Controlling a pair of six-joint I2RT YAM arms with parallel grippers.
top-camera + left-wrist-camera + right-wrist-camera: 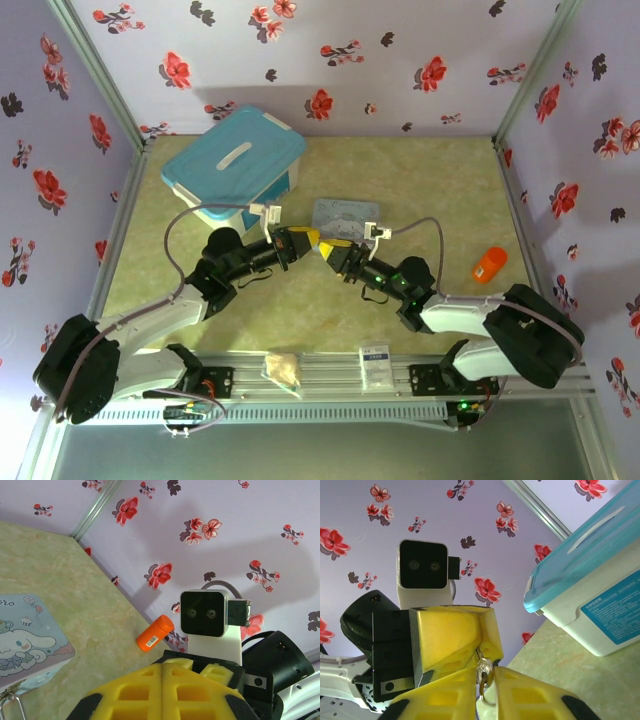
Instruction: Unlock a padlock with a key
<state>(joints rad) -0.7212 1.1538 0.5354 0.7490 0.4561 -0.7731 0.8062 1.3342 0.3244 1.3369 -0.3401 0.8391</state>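
Both grippers meet tip to tip above the middle of the table. In the right wrist view, the key (485, 671) shows a small silvery round head and a thin ring hanging below it. My right gripper (486, 678) is part open around that head, and its yellow fingers (445, 700) are not yet closed on it. The key's thin shaft runs up into the seam between the left gripper's yellow fingers (452, 632). My left gripper (162, 669) is shut, with its fingers pressed flat together. The padlock is hidden. From above, the left gripper (303, 240) and right gripper (328, 250) touch.
An orange cylinder (489, 265) (155, 633) lies at the right near the wall. A pale blue cartoon tin (345, 215) (25, 645) sits just behind the grippers. A white box with a blue lid (235, 160) (590, 580) stands at the back left. A small packet (283, 368) and a white box (375, 362) rest on the front rail.
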